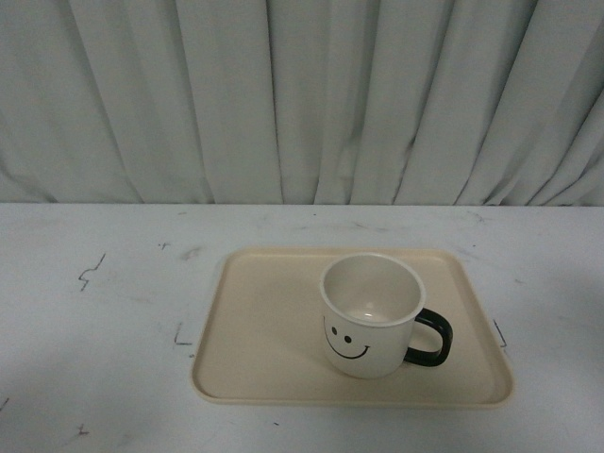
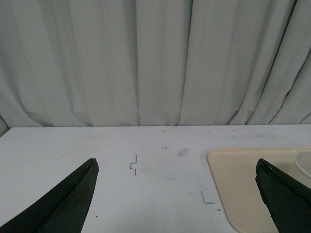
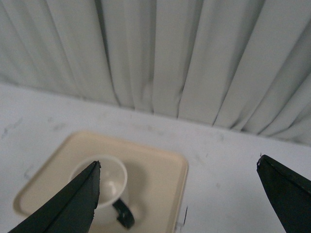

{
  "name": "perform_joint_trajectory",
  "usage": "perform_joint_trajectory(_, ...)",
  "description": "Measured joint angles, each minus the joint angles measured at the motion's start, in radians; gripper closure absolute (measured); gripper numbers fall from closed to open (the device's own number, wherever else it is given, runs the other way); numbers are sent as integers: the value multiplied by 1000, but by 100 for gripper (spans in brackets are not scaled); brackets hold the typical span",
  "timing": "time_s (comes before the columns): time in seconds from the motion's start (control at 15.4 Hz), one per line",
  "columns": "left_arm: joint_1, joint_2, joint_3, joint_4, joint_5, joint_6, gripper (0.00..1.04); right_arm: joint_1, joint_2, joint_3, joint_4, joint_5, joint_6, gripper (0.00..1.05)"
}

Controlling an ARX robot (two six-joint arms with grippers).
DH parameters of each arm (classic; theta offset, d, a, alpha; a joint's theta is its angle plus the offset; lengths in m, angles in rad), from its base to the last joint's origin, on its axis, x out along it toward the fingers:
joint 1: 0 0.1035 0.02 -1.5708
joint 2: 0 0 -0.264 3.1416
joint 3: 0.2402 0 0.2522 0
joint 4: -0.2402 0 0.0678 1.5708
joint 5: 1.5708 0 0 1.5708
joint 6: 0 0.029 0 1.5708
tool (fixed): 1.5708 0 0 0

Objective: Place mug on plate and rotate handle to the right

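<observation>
The cream-white mug [image 1: 370,316] stands upright on the right half of the beige plate [image 1: 255,330], smiley face toward me. Its dark handle [image 1: 431,338] points to the right. Neither arm shows in the front view. In the right wrist view the mug [image 3: 108,187] and its handle [image 3: 123,215] sit on the plate [image 3: 155,170], below and apart from my right gripper [image 3: 178,166], which is open and empty. My left gripper [image 2: 177,162] is open and empty above the table, with a corner of the plate [image 2: 238,174] beside it.
A white table [image 1: 94,311] carries small dark pen marks [image 1: 91,272] to the plate's left. A pleated grey-white curtain [image 1: 302,94] hangs behind the table's far edge.
</observation>
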Motion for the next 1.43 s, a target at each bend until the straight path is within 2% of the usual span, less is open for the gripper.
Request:
perform_joint_trajectory(0.26, 0, 0, 0, 0, 0, 0, 7, -76, 390, 306, -365, -227, -148, 6)
perform_joint_trajectory(0.39, 0, 0, 0, 0, 0, 0, 7, -101, 508, 420, -505, -285, -219, 6)
perform_joint_trajectory(0.52, 0, 0, 0, 0, 0, 0, 7, -77, 615, 491, -566, -282, -257, 6)
perform_joint_trajectory(0.71, 0, 0, 0, 0, 0, 0, 7, 11, 725, 559, -551, -245, -291, 6)
perform_joint_trajectory(0.91, 0, 0, 0, 0, 0, 0, 7, 24, 832, 578, -491, -204, -290, 6)
perform_joint_trajectory(1.43, 0, 0, 0, 0, 0, 0, 7, 79, 984, 613, -305, -204, -196, 6)
